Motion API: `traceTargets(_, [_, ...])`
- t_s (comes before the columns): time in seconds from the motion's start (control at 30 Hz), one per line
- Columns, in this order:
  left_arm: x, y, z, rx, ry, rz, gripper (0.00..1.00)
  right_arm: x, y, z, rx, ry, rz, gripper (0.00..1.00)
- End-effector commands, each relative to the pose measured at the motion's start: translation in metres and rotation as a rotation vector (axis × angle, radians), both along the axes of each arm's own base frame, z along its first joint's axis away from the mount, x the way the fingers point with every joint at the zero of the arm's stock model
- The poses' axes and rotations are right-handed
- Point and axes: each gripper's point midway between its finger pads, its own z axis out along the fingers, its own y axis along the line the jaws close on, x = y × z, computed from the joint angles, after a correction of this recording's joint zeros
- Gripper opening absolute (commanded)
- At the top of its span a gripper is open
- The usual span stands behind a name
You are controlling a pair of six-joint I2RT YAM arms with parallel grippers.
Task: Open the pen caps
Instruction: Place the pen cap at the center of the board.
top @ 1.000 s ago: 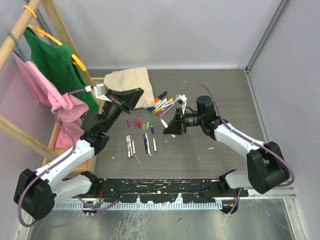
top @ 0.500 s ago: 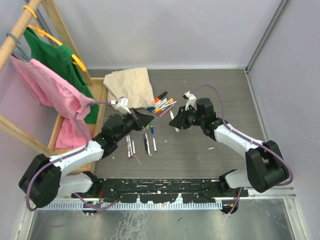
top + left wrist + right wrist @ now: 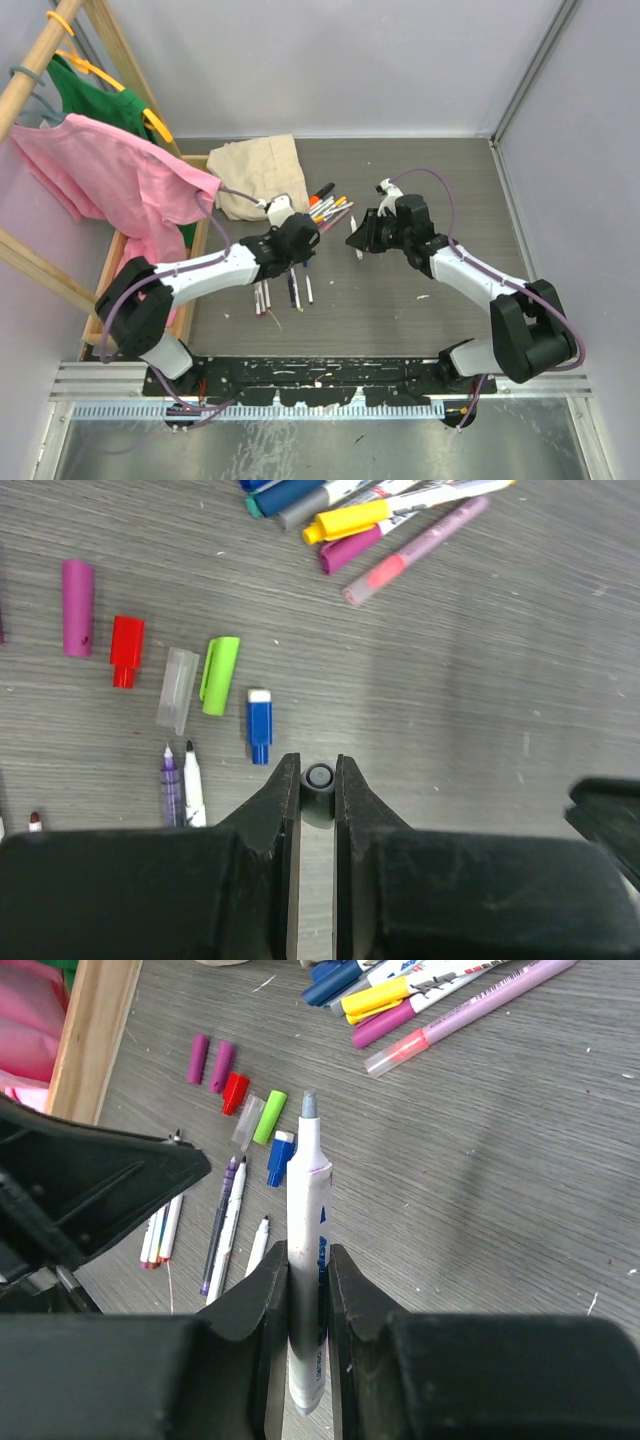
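**Cap in the left claw, bare pen in the right**

My left claw (image 3: 318, 770) is pinched almost together on a small dark cap (image 3: 319, 780), which I see end-on between the fingertips (whether it touches the desk (image 3: 480, 680) I cannot tell). Just beyond that claw, loose caps lie on the grey surface: a blue cap (image 3: 259, 724) nearest, then a green cap (image 3: 219, 674), a clear cap (image 3: 177, 688), a red cap (image 3: 126, 650) and a purple cap (image 3: 77, 607). The tips of two uncapped pens (image 3: 192, 788) lie beside the left finger. Farther off sits a heap of capped pens (image 3: 350, 522).

My right claw (image 3: 305, 1260) is clamped narrowly on a white pen (image 3: 308, 1190), whose bare grey tip points away from the wrist, above the same scatter of caps. From the top camera the two claws are near each other but apart over the middle of the desk. A beige cloth (image 3: 262, 172) lies beyond the heap.
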Motion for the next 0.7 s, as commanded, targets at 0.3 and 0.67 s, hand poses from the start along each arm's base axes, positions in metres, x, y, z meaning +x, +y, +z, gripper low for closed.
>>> traceTargets(0.3, [0.014,-0.025,-0.038,0.201,0.131,-0.017,0.00,0.015,0.001,0.018,0.020,-0.026,-0.045,0.01])
traceTargets(0.67, [0.020,-0.033,-0.053,0.244,0.155,-0.038,0.09,0.016,0.001,0.016,0.017,-0.018,-0.050,0.01])
